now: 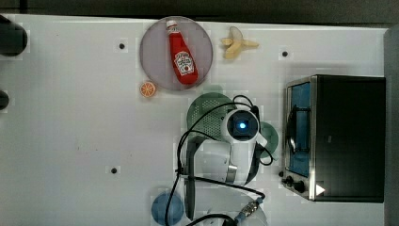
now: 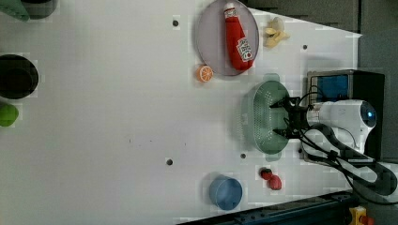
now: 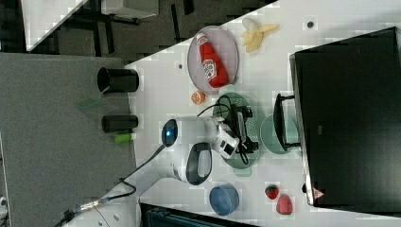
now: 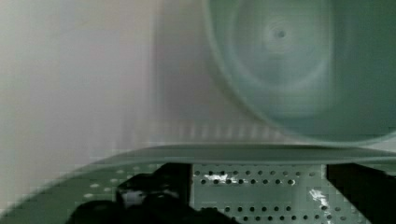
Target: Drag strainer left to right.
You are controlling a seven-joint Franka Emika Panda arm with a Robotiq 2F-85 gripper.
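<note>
Black fingers (image 2: 280, 104) of the gripper (image 2: 280, 118) stand spread wide, nothing pinched, tips down inside the strainer (image 2: 263, 117) near its wall on the toaster-oven side. Wrist view: strainer's dotted floor betw. the two fingers, rim just beyond, then the mug (image 4: 303, 60). Strainer is pale mint, oval, sits on the white table (image 1: 70, 122) just beside the toaster oven (image 1: 346, 136), w/ the teal mug (image 3: 272, 135) betw. them, close against strainer's rim. Grey plate (image 1: 157, 66) w/ ketchup bottle (image 1: 182, 54) lies just past strainer's far end; orange slice (image 1: 147, 88) near that plate. Blue bowl (image 2: 226, 192) and two strawberries (image 2: 272, 179) sit off strainer's other end.
</note>
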